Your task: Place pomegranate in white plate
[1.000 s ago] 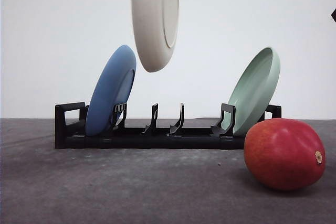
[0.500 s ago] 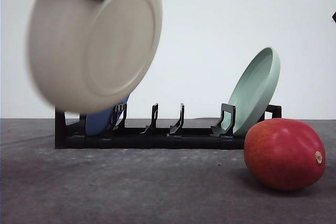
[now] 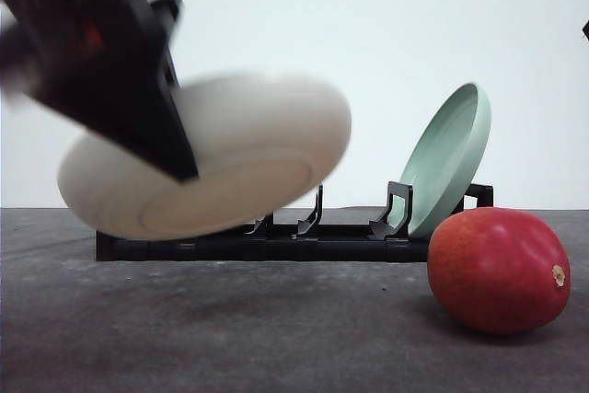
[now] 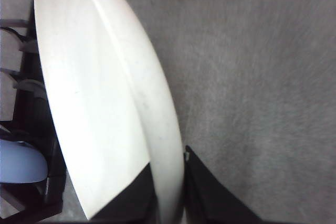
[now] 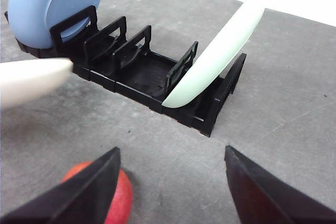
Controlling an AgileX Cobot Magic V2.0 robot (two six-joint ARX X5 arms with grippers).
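The white plate [image 3: 248, 149] hangs tilted nearly flat above the table's left side, in front of the rack. My left gripper [image 3: 170, 149] is shut on its rim. In the left wrist view the plate [image 4: 100, 93] runs edge-on and its rim sits between the left gripper's [image 4: 168, 203] dark fingers. The red pomegranate [image 3: 498, 269] lies on the table at the right, clear of the plate. In the right wrist view my right gripper [image 5: 173, 192] hovers open and holds nothing, with the pomegranate [image 5: 124, 195] low beside one finger and the white plate's edge [image 5: 31, 80] at one side.
A black dish rack [image 3: 304, 241] stands across the back of the grey table [image 3: 276, 338]. A pale green plate [image 3: 448, 158] leans in its right end. The right wrist view shows a blue plate [image 5: 52, 3] in the rack's [image 5: 142, 66] other end.
The white plate has swung from upright and high down to the left and tipped nearly flat, now hiding the blue plate in the front view. The pomegranate has not moved.
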